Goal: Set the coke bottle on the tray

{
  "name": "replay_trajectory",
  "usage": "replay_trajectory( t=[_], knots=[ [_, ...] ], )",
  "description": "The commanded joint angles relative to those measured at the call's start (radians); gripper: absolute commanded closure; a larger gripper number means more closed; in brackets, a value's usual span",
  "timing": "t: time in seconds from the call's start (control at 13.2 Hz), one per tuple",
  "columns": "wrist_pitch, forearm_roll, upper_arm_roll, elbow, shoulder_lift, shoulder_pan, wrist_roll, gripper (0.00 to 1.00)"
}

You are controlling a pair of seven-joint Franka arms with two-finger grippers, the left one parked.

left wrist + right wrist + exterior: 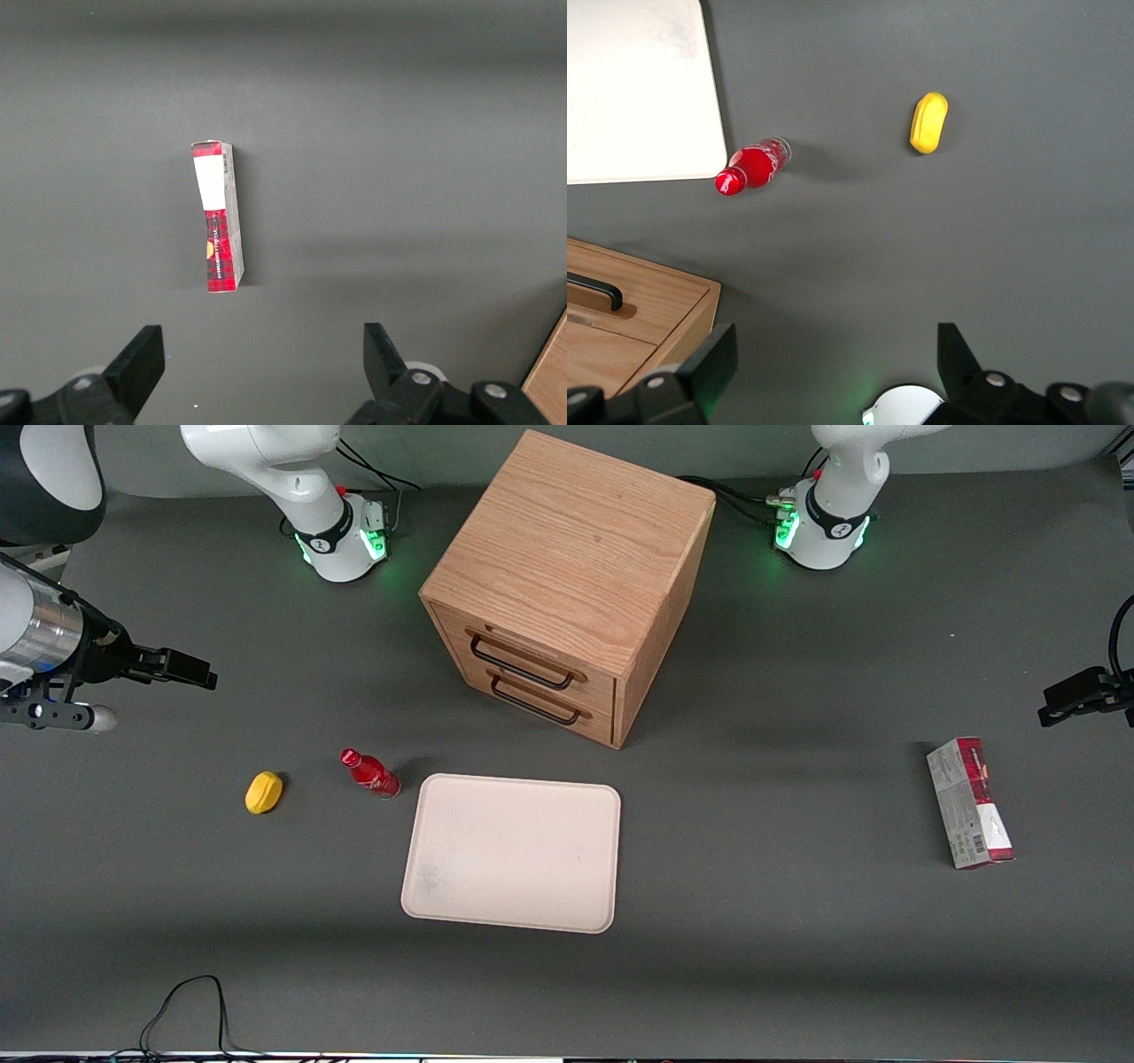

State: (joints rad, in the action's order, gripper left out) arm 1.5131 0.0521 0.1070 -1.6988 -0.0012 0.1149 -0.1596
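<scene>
The right arm points almost straight down above the counter at the working end, its gripper [182, 667] held high with both fingers [709, 367] spread wide apart, holding nothing.

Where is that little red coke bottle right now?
The coke bottle stands on the table between the yellow lemon and the tray, just off the tray's corner; the pincer hangs open, well clear of it.

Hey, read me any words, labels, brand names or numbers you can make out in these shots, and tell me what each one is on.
None can be read.
Red-and-grey carton: print and a barcode, too small to read.
Coke bottle: no legible label.
Tray, lemon, cabinet: no text.
Pincer: open, unmarked, hanging toward the working arm's end of the table.
</scene>
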Motion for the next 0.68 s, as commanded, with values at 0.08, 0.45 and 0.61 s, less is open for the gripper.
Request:
replay_trajectory(
  t=[0.08, 0.45, 0.61],
  knots=[
    [-0.02, 0.047, -0.013, 0.076, 0.015, 0.002, -0.047, 0.0],
    [-0.02, 0.054, -0.018, 0.228, 0.124, 0.187, -0.311, 0.0],
    [-0.02, 0.057, -0.021, 0.231, 0.13, 0.213, -0.354, 0.0]
  ],
)
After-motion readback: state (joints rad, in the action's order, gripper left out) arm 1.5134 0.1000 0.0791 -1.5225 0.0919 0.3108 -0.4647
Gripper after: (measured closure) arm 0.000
